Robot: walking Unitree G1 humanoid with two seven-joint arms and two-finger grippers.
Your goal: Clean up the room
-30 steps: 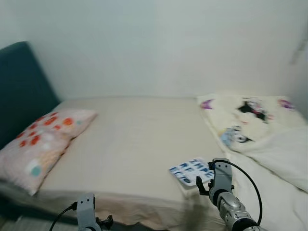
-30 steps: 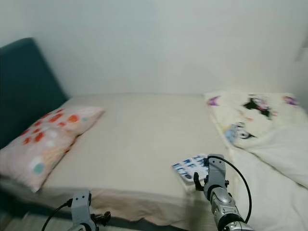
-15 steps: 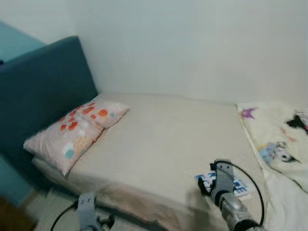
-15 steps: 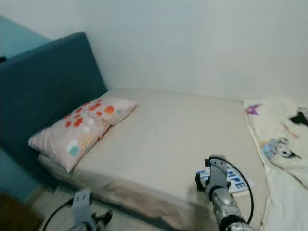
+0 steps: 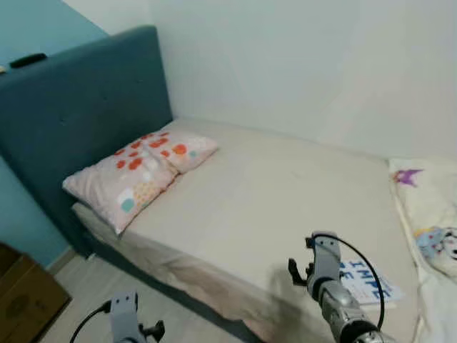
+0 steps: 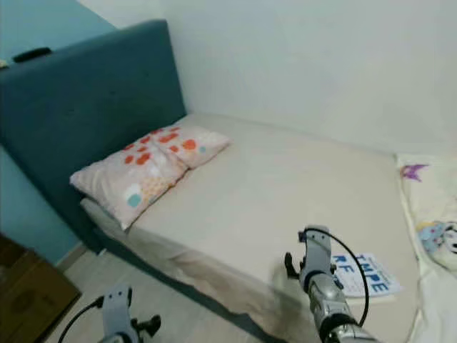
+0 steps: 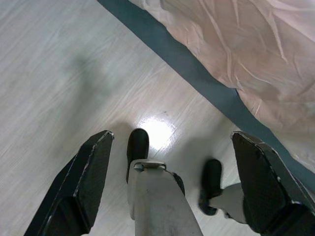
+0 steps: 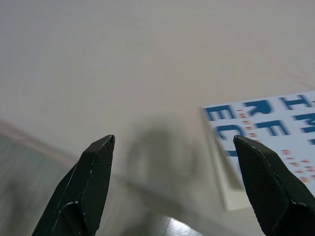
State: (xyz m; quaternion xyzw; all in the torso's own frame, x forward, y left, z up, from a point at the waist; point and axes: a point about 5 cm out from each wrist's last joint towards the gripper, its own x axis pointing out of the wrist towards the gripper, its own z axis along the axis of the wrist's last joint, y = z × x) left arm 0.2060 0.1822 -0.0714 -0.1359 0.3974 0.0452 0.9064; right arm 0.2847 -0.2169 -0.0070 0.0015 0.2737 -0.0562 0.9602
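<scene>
At the far left stands a brown cardboard box (image 5: 21,300) on the pale wood floor (image 7: 59,73), beside the tall teal upholstered headboard (image 5: 78,107). A small dark flat thing lies on top of the headboard; I cannot tell what it is. Next comes the pink pillow with orange and red dots (image 5: 139,171), lying tidy at the head of the bed with the beige fitted sheet (image 5: 271,200).

The left gripper (image 7: 172,182) hangs low by the bed's edge, over the floor. Its two black fingers are spread wide, with nothing between them. The robot's own feet show under it.

More to the right, the right gripper (image 8: 177,187) is raised over the near edge of the mattress, fingers wide apart and empty. Just beside it, a bit to its right, lies the white flat book with blue block letters (image 5: 368,282), flat on the sheet near the bed's edge. Gripper and book are not touching. At the far right edge shows the white blanket with cartoon prints (image 5: 428,221), crumpled.

My judgement: the step in hand is approach, i.e. the robot positions itself for the book, which looks like the loose item to tidy. Nothing is grasped yet. The next move prob. calls for shifting the right gripper sideways over the book, lowering it, and pinching one edge, since the book is thin and lies flat on soft sheet, so the fingers could slip or catch fabric.
</scene>
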